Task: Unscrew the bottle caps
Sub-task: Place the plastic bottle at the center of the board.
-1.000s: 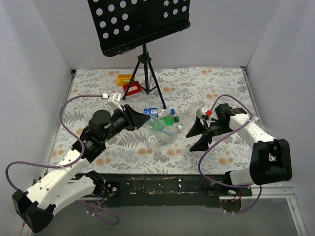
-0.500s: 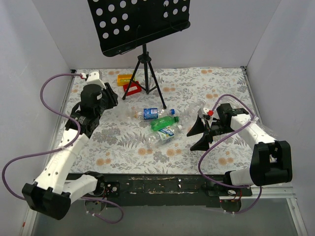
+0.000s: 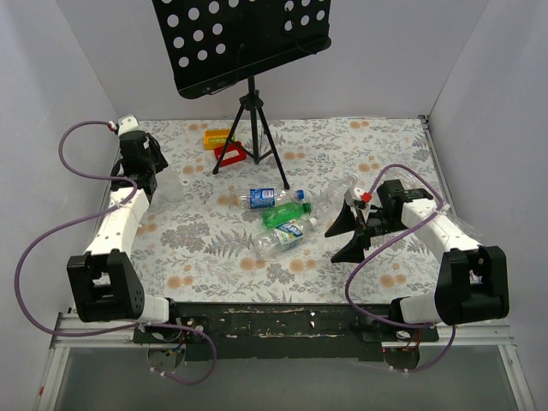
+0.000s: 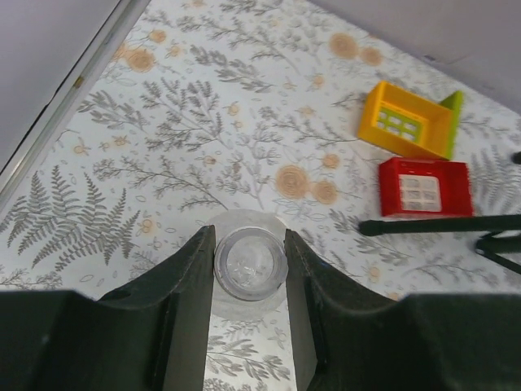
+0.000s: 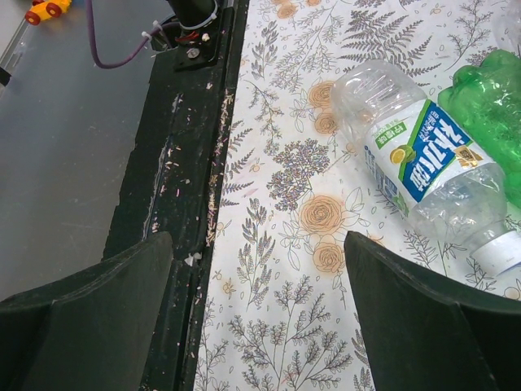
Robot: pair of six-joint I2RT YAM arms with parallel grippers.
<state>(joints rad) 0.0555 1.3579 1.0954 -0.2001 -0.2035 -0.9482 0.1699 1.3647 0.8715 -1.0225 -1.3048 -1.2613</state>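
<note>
Well, the left gripper point(image 4: 248, 244) was clamped on a clear bottle point(image 3: 171, 182) at the far left, maybe by its neck, to set it down there. The right gripper point(image 5: 256, 240) was spread wide, empty, near the labelled bottle point(image 5: 423, 167).

My left arm point(image 3: 120, 224) and right arm point(image 3: 435, 223) wear white shells between black joints, each on a blocky black base point(image 3: 469, 287). A purple cable point(image 3: 396, 167) loops along each. My fingers point(image 4: 183, 301) are broad matte black wedges. A red-tipped plug point(image 3: 363, 196) sits at my right wrist.
</note>
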